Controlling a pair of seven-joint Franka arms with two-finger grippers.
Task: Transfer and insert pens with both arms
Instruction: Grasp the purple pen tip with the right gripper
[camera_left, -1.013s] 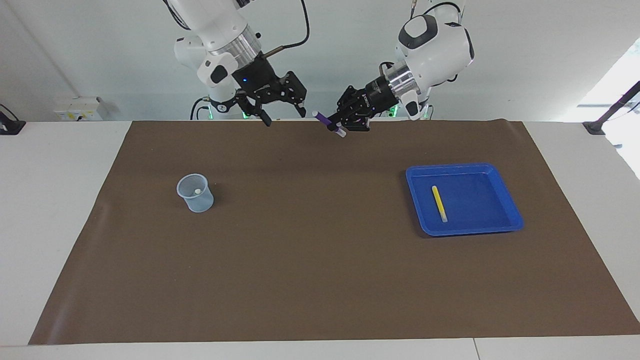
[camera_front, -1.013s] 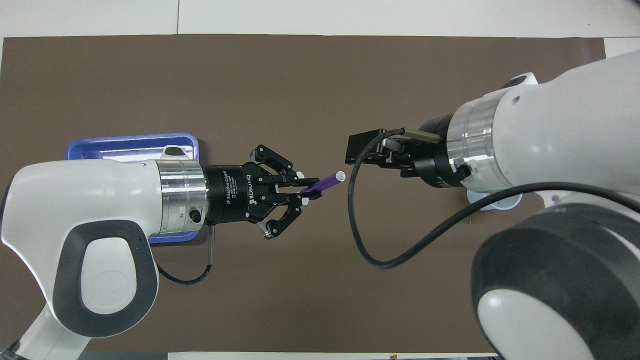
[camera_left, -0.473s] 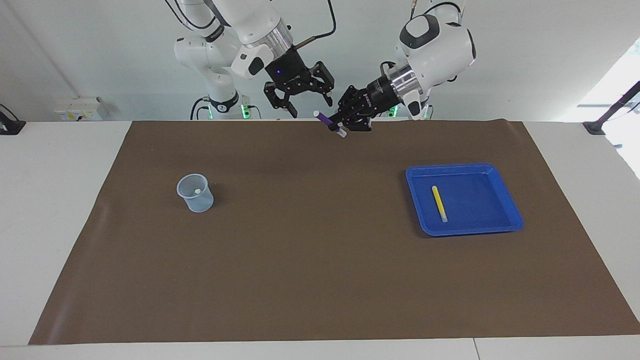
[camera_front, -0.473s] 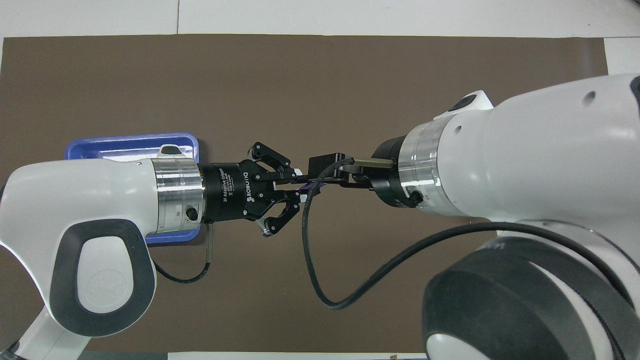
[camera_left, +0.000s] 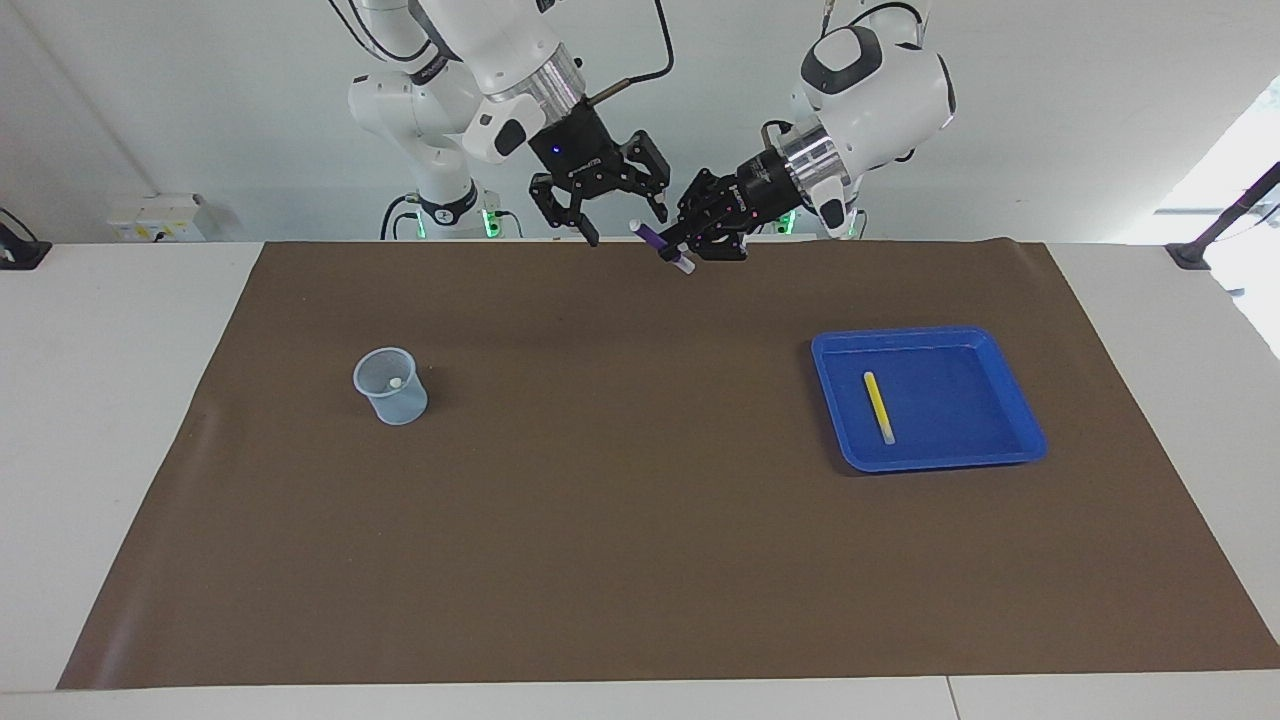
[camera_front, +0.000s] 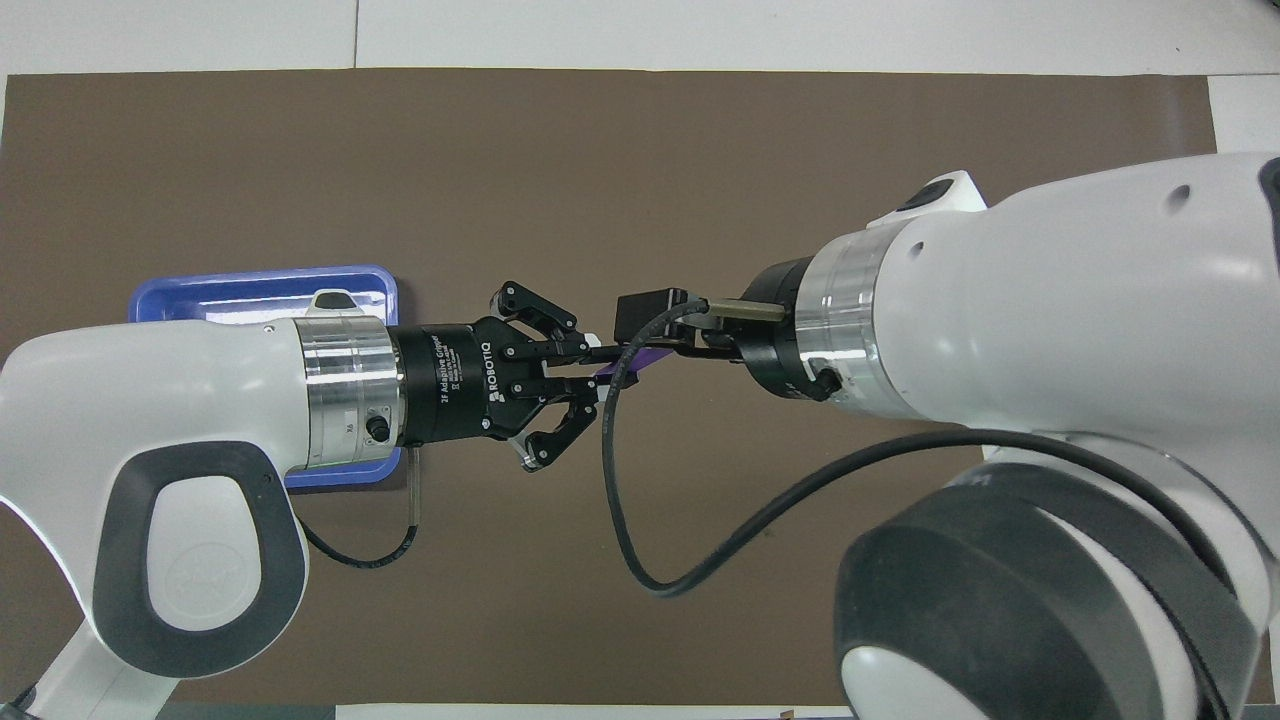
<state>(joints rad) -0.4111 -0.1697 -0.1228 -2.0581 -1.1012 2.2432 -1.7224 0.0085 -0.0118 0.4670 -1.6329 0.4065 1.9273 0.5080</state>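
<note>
Right tool has been swung in over the middle of the bench to the purple pen, jaws spread wide around its free end, not yet gripping. Handover judged imminent. Pen is clamped in the left tool, held slanted, arm reaching sideways.
</note>
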